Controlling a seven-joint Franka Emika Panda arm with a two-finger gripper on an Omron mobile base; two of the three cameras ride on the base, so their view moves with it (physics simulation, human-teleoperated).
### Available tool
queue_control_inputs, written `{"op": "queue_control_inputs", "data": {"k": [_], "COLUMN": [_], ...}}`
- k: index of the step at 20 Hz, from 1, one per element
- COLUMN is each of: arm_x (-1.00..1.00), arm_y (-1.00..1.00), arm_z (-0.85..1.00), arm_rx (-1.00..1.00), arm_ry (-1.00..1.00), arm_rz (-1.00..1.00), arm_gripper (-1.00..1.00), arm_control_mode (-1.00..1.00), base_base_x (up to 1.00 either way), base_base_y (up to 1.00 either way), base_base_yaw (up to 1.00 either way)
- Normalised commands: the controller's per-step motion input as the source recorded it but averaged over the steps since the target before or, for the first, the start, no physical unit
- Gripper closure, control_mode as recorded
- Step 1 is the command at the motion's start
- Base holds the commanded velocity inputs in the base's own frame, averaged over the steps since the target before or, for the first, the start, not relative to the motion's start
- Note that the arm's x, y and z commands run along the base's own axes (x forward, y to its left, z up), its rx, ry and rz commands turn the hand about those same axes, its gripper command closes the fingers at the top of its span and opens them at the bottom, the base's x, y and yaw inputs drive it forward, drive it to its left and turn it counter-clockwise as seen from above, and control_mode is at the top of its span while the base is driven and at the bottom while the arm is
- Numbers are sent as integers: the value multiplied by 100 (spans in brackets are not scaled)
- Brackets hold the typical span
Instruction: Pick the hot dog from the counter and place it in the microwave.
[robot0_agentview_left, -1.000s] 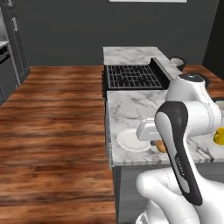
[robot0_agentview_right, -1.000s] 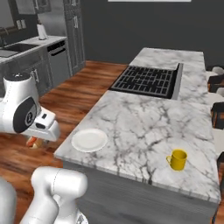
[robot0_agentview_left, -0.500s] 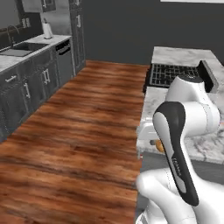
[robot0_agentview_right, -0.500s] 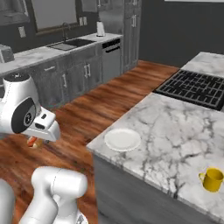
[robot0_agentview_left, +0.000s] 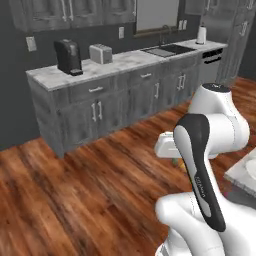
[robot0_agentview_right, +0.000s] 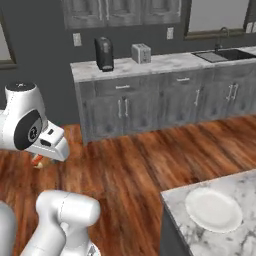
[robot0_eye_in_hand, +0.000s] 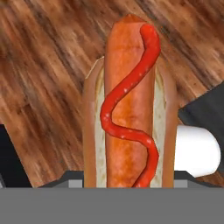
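Gripping hot dog (robot0_eye_in_hand: 129, 109) | gripper (robot0_agentview_right: 39, 161) closed on its bun | over wood floor (robot0_agentview_left: 75, 195)

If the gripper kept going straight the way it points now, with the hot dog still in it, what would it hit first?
Probably the wood floor. In the hand view the gripper looks along the hot dog at floorboards, with nothing between. How far off is unclear.

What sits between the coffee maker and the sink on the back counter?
A toaster stands between the coffee maker and the sink in the right base view; the rest of that stretch of back counter looks bare.
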Motion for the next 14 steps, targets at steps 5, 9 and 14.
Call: {"op": "queue_control_inputs", "data": {"k": [5,9,14], "arm_x": [0,0,0], "arm_y": [0,0,0], "arm_z": [0,0,0], "arm_rx": [0,0,0], "arm_ry": [0,0,0], "arm_rz": [0,0,0], "arm_gripper": [100,100,100], "arm_control_mode": [100,100,100], "base_base_x": [-11,-10,-6], "base_base_y": [0,0,0], "base_base_yaw": [100,100,100]}}
